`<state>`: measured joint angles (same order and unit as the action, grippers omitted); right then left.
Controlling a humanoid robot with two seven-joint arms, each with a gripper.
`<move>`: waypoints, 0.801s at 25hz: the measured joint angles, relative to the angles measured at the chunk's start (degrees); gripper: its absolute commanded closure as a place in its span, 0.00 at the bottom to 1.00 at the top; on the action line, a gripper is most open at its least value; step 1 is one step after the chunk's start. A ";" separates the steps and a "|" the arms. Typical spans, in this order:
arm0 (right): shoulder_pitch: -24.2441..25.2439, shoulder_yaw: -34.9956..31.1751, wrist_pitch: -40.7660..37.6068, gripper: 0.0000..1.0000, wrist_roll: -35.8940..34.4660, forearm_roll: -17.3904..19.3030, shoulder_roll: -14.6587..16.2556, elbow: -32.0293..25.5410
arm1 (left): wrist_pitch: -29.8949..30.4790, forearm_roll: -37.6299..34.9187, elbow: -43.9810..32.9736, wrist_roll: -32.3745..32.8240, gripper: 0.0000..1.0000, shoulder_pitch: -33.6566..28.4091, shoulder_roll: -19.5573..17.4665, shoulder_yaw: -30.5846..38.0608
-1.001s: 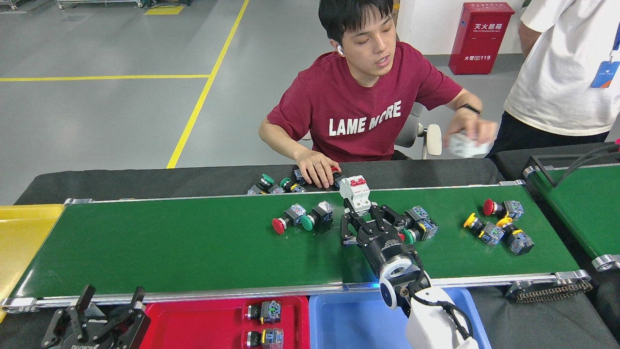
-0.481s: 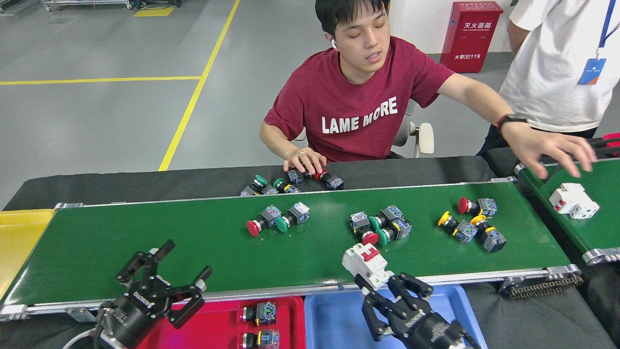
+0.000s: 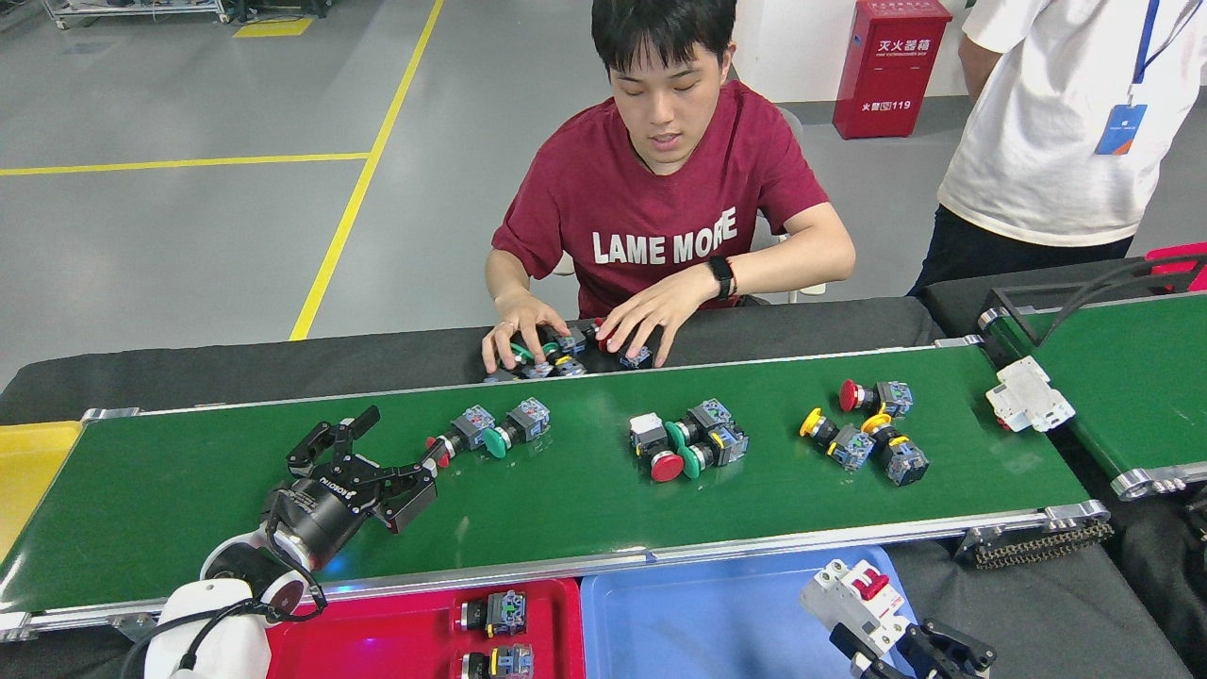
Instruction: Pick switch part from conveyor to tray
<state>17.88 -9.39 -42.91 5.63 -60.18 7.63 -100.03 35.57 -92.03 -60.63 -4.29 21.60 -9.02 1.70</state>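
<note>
The conveyor (image 3: 236,490) carries three groups of push-button switch parts: a red and green pair (image 3: 490,431), a middle cluster (image 3: 686,445) and a yellow and red cluster (image 3: 863,434). My left gripper (image 3: 398,443) is open over the belt, its fingertips just left of the pair's red button. At the bottom right, my right gripper (image 3: 891,643) is partly cut off by the frame edge. It is shut on a white circuit breaker (image 3: 849,592) with a red lever, held over the right end of the blue tray (image 3: 698,622). The red tray (image 3: 377,632) holds two switch parts (image 3: 495,613).
A person in a red shirt sits behind the belt, both hands (image 3: 585,330) on a pile of switches on the black cloth. A second person stands at the right. A white breaker is crossing the gap from a second green belt (image 3: 1132,377) to the main belt. A yellow bin (image 3: 28,462) stands at left.
My left gripper moved from the near edge onto the belt toward the red and green pair. The right gripper carried the breaker down and right over the blue tray. The belt's parts shifted left.
</note>
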 measured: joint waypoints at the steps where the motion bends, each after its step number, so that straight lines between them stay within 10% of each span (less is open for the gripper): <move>1: 0.00 -0.39 0.22 0.02 0.00 0.13 0.00 0.00 | -0.59 -0.88 0.29 -0.61 0.00 0.01 0.00 -0.59; 8: -5.29 -0.90 2.37 0.02 0.54 0.46 -1.25 0.19 | -2.56 -3.84 7.89 -2.18 0.00 2.95 0.08 -1.29; 17: -19.82 3.08 24.99 0.03 2.77 -4.69 -2.79 9.56 | -5.04 -3.94 14.97 -4.18 0.03 6.81 0.22 -4.29; 20: -19.78 3.82 29.22 0.03 0.68 -5.86 -3.07 11.78 | -5.46 -3.94 15.06 -4.30 0.29 6.82 0.22 -4.29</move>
<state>-1.90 -5.57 -13.69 6.31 -66.04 4.56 -88.25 30.12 -95.98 -45.56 -8.59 28.42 -8.80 -2.59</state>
